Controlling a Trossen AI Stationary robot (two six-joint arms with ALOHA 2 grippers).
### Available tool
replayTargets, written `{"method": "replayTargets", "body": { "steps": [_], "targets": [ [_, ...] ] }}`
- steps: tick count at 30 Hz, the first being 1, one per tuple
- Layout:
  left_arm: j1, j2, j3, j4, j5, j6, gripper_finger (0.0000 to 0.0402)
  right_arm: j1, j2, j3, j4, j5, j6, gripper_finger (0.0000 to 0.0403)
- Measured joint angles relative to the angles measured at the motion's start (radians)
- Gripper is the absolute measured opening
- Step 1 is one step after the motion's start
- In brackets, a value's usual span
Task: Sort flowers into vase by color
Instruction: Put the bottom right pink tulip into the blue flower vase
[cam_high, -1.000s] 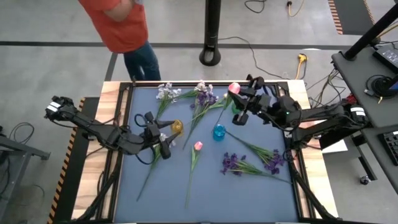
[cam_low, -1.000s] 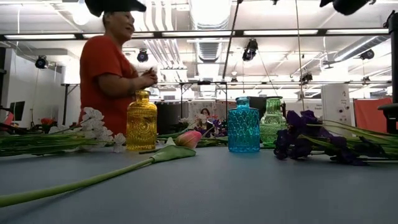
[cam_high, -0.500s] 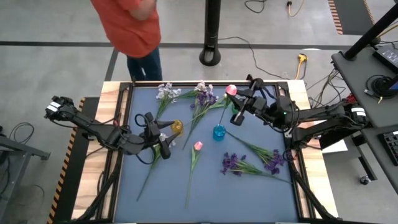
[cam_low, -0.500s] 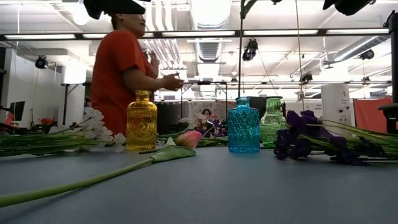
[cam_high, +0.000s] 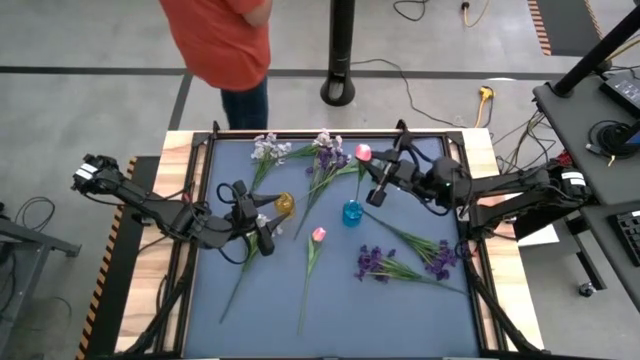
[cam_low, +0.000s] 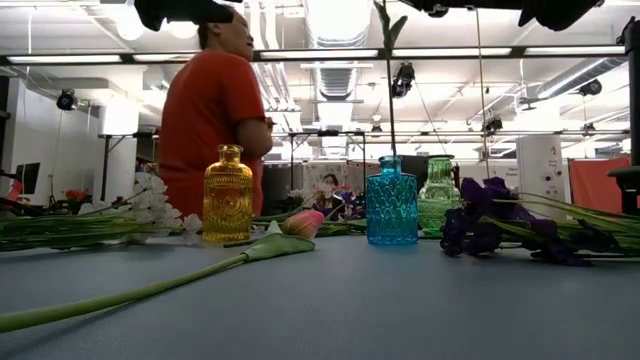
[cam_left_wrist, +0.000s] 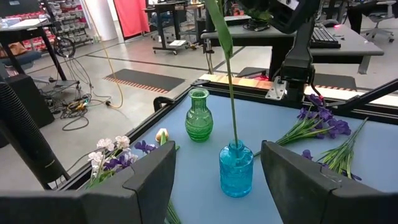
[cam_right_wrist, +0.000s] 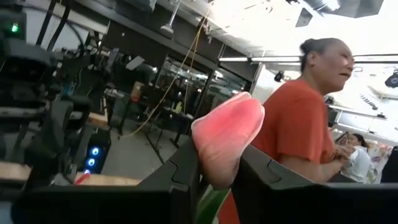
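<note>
The right end effector (cam_high: 374, 187), above the middle of the high view, is clamped on a pink tulip (cam_high: 363, 152) whose stem dips into the blue vase (cam_high: 352, 212); it looks light and bendy, best held mid-stem. The left end effector (cam_high: 253, 216) waits half-open left of centre. Loose flowers (cam_high: 400, 262) lie on the smooth blue worktop (cam_high: 400, 320); a person in orange (cam_high: 222, 40) stands beyond, at top.

Three vases stand mid-tabletop (cam_high: 240, 320): one (cam_high: 285, 204) left, one (cam_high: 351, 212) central with a flower stem (cam_low: 388, 90) in it, one (cam_low: 438, 194) behind. Flowers (cam_high: 415, 255) lie right and others (cam_high: 300, 152) at the far edge.
</note>
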Motion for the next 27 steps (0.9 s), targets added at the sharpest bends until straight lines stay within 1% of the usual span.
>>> {"method": "replayTargets", "body": {
  "steps": [4,8,11,20,22,27],
  "targets": [
    [0.001,0.000,0.000,0.000,0.000,0.000,0.0220,0.000,0.000,-0.007,-0.019,0.000,0.021,0.0069],
    [0.001,0.000,-0.001,0.000,0.000,0.000,0.0220,0.000,0.000,-0.018,-0.022,0.007,0.026,0.0095],
    [0.001,0.000,-0.001,0.000,0.000,0.000,0.0220,0.000,-0.001,-0.019,-0.042,0.027,0.037,0.0122],
    [0.000,0.000,-0.002,0.000,0.000,-0.004,0.0220,0.005,-0.011,-0.020,-0.173,0.063,0.124,0.0213],
    [0.000,0.000,-0.002,-0.001,0.000,-0.004,0.0220,0.011,-0.019,-0.020,-0.208,0.079,0.140,0.0232],
    [0.000,0.000,-0.002,-0.001,0.000,-0.008,0.0220,0.024,-0.064,-0.020,-0.290,0.079,0.194,0.0273]
  ]
}}
